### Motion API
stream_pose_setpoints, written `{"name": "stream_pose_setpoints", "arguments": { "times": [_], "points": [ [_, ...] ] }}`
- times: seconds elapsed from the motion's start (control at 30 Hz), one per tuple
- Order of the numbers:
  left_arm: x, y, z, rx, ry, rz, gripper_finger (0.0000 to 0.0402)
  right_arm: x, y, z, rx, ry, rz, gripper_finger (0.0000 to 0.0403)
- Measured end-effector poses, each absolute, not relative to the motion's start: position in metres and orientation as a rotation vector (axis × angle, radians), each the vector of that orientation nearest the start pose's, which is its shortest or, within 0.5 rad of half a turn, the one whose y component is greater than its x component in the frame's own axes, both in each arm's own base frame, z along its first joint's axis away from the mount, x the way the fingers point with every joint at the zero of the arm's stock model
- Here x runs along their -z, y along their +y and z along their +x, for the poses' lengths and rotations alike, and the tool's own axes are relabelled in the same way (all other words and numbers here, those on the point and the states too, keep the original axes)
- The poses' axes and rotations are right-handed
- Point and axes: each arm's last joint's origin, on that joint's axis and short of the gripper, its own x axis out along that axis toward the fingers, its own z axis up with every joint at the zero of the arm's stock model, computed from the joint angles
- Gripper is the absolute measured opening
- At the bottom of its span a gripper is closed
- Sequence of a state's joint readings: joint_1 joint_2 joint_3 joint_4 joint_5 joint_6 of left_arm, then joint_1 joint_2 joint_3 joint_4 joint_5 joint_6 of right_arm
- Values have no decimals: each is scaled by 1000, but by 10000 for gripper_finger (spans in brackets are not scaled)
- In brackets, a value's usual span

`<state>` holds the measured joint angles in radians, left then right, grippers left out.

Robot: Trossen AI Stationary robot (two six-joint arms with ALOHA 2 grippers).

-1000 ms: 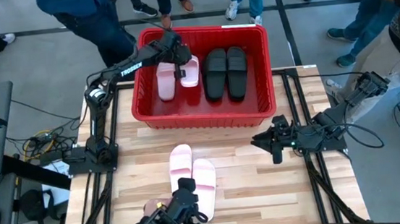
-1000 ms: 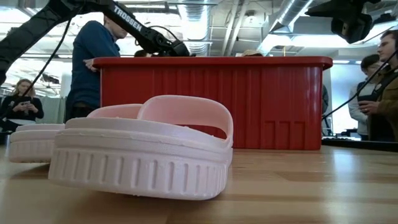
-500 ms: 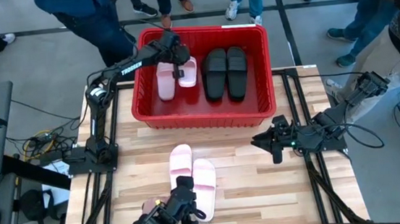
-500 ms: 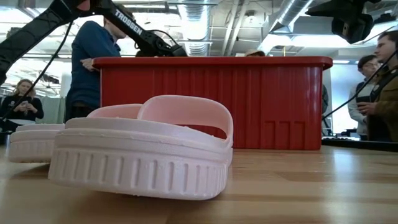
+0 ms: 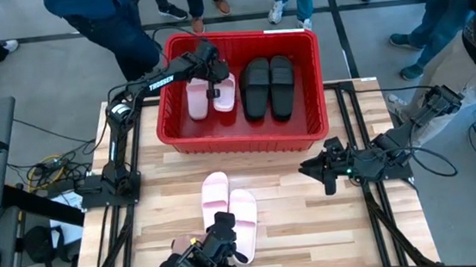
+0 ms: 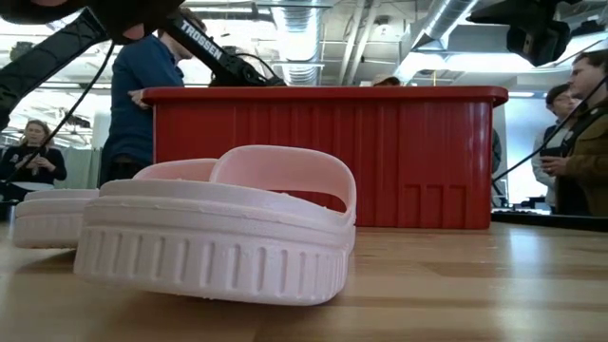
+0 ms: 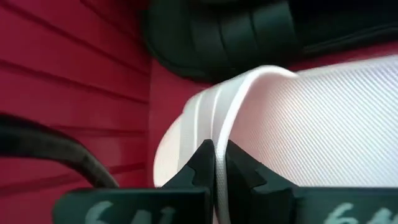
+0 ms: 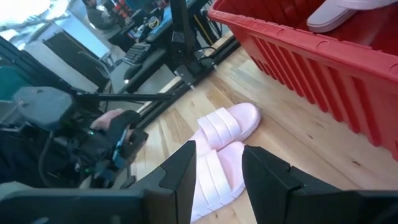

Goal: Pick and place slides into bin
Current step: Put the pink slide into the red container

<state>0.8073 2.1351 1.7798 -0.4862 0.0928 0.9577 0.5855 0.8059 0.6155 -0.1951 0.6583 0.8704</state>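
1. The red bin (image 5: 242,129) stands at the far side of the wooden worktop (image 5: 296,206), its long side facing the arms.
2. Inside the bin lie two pale pink slides: one pink slide (image 5: 198,99) flat near the bin's left wall, and a second pink slide (image 5: 225,91) just beside it.
3. A pair of black slides (image 5: 268,86) lies side by side in the bin's right half, close to the second pink slide.
4. The left gripper (image 5: 212,77) reaches over the bin's far left part; in the left wrist view its fingers (image 7: 202,163) are pinched together on the thin edge of the second pink slide's strap (image 7: 249,93), so the gripper grips that slide.
5. Two more pink slides (image 5: 229,212) lie side by side on the worktop in front of the bin, well apart from it.
6. The right gripper (image 5: 321,175) waits above the worktop's right side, fingers parted and holding nothing.
7. Several people (image 5: 107,19) stand around the far and right edges of the worktop.
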Motion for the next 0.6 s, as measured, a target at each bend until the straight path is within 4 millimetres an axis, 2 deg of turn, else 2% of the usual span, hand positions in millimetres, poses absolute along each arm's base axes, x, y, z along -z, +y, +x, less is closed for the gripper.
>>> {"name": "stream_pose_setpoints", "arguments": {
  "times": [0.6],
  "points": [
    [-227,349,333,-260,969,562,0,-272,81,154,200,262,654,118]
  ]
}}
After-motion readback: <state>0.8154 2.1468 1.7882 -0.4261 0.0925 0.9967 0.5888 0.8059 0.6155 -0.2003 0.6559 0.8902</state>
